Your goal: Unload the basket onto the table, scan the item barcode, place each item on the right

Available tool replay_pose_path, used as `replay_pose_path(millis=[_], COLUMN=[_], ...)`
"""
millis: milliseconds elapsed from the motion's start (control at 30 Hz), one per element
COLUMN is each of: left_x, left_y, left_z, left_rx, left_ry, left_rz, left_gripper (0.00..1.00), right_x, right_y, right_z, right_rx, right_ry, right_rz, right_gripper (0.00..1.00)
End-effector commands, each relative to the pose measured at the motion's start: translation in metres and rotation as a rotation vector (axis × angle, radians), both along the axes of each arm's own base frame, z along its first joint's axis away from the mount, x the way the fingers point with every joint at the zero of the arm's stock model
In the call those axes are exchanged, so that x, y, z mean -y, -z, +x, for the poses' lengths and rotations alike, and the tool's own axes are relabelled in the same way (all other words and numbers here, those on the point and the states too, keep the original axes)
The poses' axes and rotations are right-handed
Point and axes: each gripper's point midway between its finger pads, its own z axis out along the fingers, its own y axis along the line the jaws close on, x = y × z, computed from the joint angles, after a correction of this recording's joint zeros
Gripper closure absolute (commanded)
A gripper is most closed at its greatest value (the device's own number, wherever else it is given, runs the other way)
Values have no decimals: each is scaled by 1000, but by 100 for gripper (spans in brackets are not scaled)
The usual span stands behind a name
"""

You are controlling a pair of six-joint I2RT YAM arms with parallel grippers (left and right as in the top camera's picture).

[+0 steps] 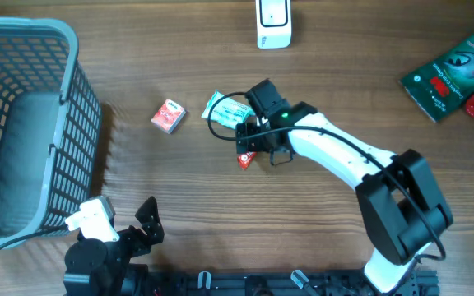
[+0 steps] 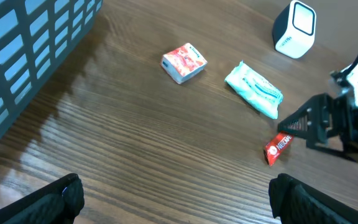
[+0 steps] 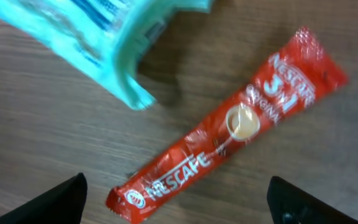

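I see the grey basket point(image 1: 23, 123) at far left, with my left gripper point(image 2: 176, 196) near it, spread wide and empty. Mid-bench, the Nescafé sachet point(image 3: 229, 143) lies flat just beside a teal wipes packet point(image 3: 98, 43), under my right gripper point(image 3: 176, 199), whose fingers stand apart. The barcode scanner point(image 1: 273, 23) stands at the far edge.

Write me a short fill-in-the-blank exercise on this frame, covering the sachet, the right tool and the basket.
1. The red sachet lying on the table carries the brand name ____.
2. The right tool hovers over it with its jaws ____ and nothing held.
3. In the overhead view, the grey basket stands at the ____ edge of the picture.

Missing words: Nescafe; open; left.
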Motion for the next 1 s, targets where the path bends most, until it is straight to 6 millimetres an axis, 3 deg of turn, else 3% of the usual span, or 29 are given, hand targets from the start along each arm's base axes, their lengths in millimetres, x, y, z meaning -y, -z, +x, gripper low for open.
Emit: replay_pose_path(millis=[0, 33, 133, 267, 300, 467, 567, 633, 733, 833, 900, 933, 967], left_x=[0, 0, 0, 0, 0, 0, 0, 0, 0, 0, 0, 0, 0], left_y=[0, 0, 0, 0, 0, 0, 0, 0, 0, 0, 0, 0, 0], left_z=[0, 0, 0, 0, 0, 0, 0, 0, 0, 0, 0, 0, 0], left_rx=[5, 5, 5, 5, 5, 5, 5, 5, 5, 5, 5, 5, 5], left_ry=[7, 7, 7, 7, 7, 7, 7, 7, 7, 7, 7, 7, 7], left_rz=[14, 14, 14, 14, 14, 14, 14, 14, 14, 14, 14, 14, 14], left_gripper=[0, 0, 0, 0, 0, 0, 0, 0, 0, 0, 0, 0, 0], right_x=[-11, -17, -21, 5, 9, 10, 2, 2, -7, -52, -82, -84, -80], right_y=[7, 6, 16, 45, 47, 46, 49, 50, 47, 17, -43, -80, -99], right_z=[0, 0, -6, -14, -13, -9, -27, -38, -58, -78, -97, -103, -103], right_rx=[-6, 0, -16, -72, -84, -81, -169, -222, -315, -406, -449, -433, -412], right_ry=[152, 160, 183, 333, 367, 352, 265, 244, 127, -220, -507, -618, -647], right_rz=[7, 21, 1, -113, -116, -116, -88, -90, -38, 273, 728, 979, 1104], right_gripper=[12, 18, 23, 32, 38, 47, 78, 91, 95, 95, 96, 95, 95])
